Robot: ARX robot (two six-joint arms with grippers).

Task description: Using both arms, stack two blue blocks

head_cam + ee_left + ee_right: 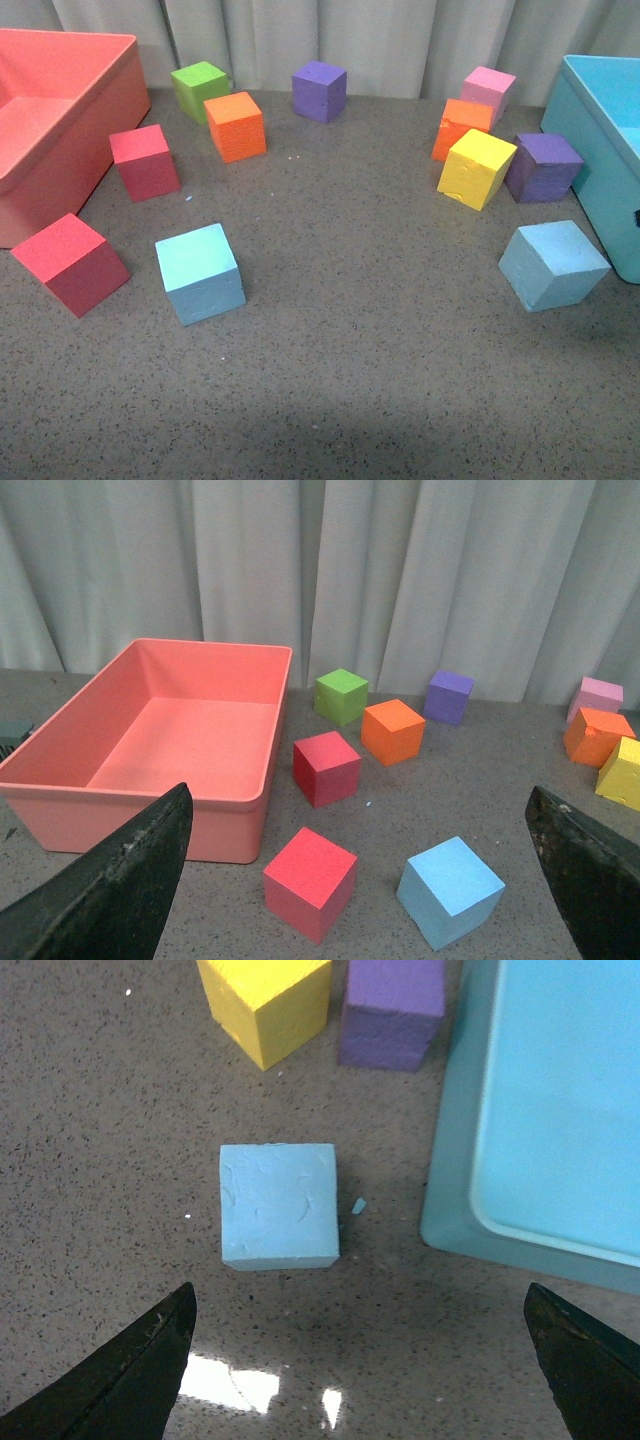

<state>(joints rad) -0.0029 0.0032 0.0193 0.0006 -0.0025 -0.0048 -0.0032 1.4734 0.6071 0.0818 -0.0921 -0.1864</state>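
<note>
**A:** Since neither arm shows in the front view, which step are we on?

**B:** Step 1, the approach. Nothing's gripped yet. Both blue blocks sit on the desk (350, 400), well apart. The left blue block (200, 272) is approx between 8 and 9 o'clock from desk centre, w/ a red cube (70, 262) at its 9. The right blue block (553, 264) is at about 3 o'clock, near the turquoise bin (590, 180), w/ a purple cube (543, 166) at its 12.

**A:** Hands?

**B:** The left hand (358, 795) is spread wide and empty. Its block lies ahead of it, not between the fingers. The right hand (358, 1295) is likewise apart w/ nothing in it. It hovers short of its block, which looks roughly square to the fingers.

**A:** Next move?

**B:** My guess: the right hand goes forward and down so the fingers straddle 2 opposite faces, then closes gently, since it's foam. The left hand needs more travel to reach its block. After that, 1 block gets carried over the other and lowered w/ edges lined up.
</note>
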